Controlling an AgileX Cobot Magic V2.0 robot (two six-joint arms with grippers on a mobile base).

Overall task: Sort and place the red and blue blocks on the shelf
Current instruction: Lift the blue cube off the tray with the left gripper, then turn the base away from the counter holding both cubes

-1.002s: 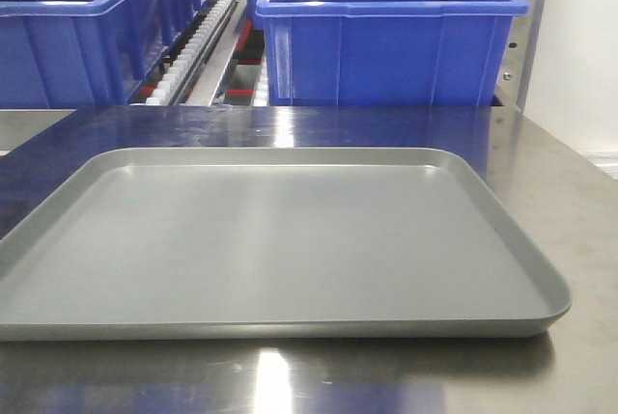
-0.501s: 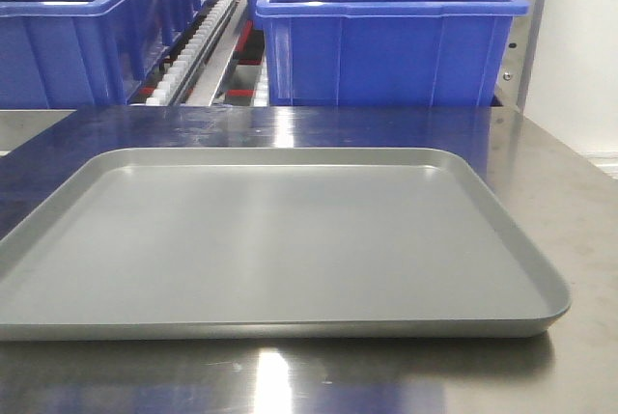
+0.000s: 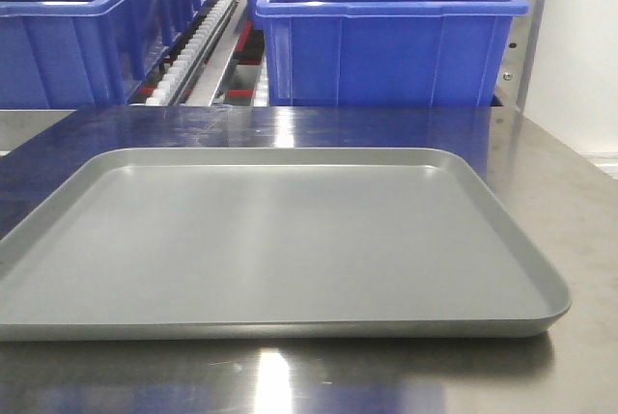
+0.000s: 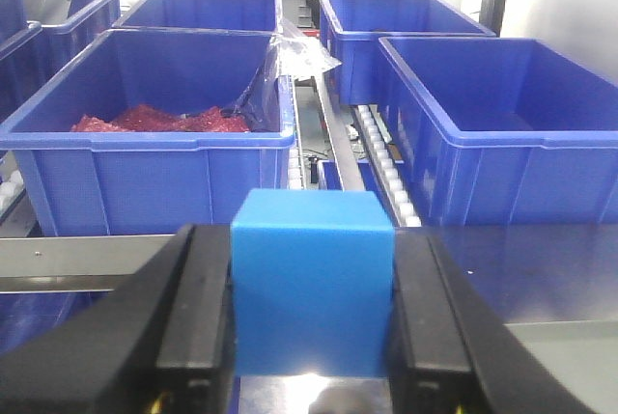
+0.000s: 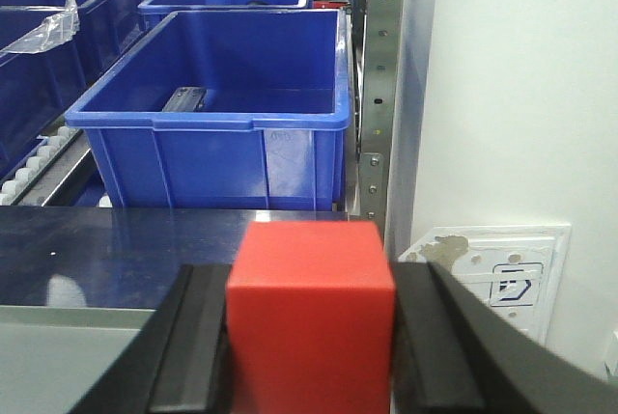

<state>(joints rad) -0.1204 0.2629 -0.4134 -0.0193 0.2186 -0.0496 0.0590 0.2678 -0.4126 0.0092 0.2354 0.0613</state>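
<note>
- Your left gripper (image 4: 311, 356) pinches the blue block (image 4: 311, 284) between its two black fingers (image 4: 198, 327), facing the blue bins (image 4: 154, 173) on the shelf (image 4: 336, 139).
- Your right gripper (image 5: 311, 366) pinches the red block (image 5: 311, 303) the same way, with the shelf's perforated upright post (image 5: 384, 67) beyond it.
- Neither block rests on the shelf yet.
- The grey tray (image 3: 290, 240) lies flat on the steel tabletop (image 3: 565, 192), just before the bins.

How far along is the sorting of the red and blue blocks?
Done: pickup; the shallow grey tray holds no blocks. In hand: the left gripper clamps the small bright blue cube, the right gripper the small bright red cube. Left: neither sits on the stainless-steel roller shelf yet, so both placements remain.
</note>
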